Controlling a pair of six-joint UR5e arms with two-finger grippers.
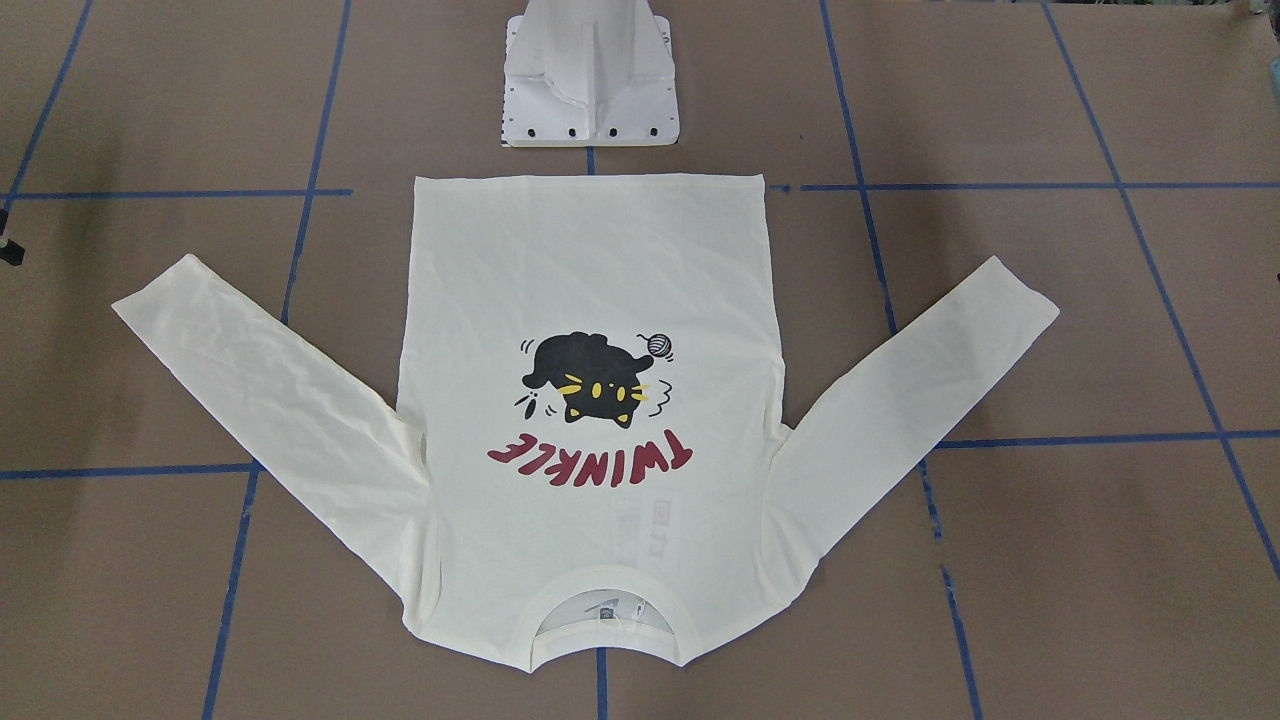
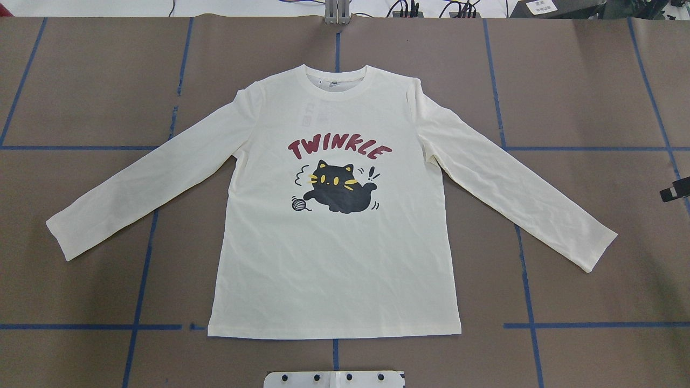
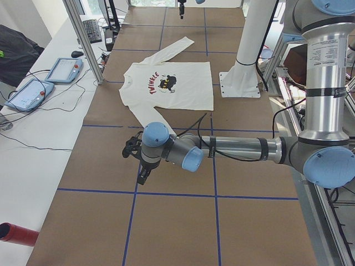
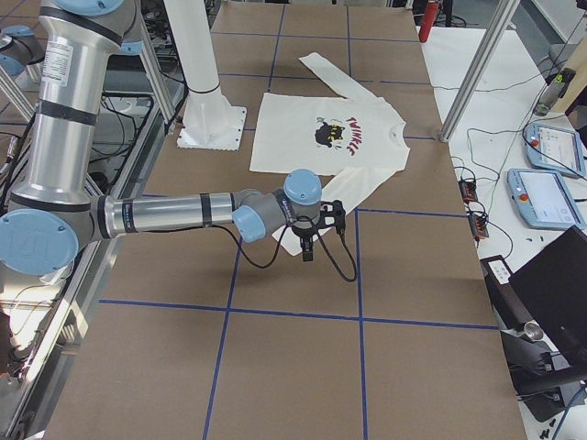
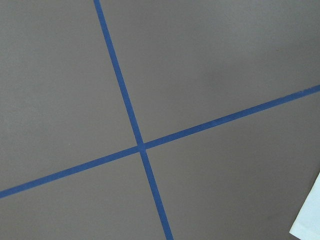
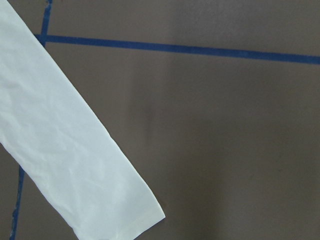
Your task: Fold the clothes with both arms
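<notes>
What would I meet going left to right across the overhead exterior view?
T-shirt's sleeve cuff on the view's left → yarn-ball print → black cat print → opposite sleeve cuff → black tip, apparently of the right arm, at the frame edge.

brown tabletop (image 2: 81,81), blue tape grid (image 2: 81,326); white side bench (image 3: 33,144) holds pendants (image 3: 64,70), keyboard (image 3: 92,30); aluminium post (image 3: 83,39).
</notes>
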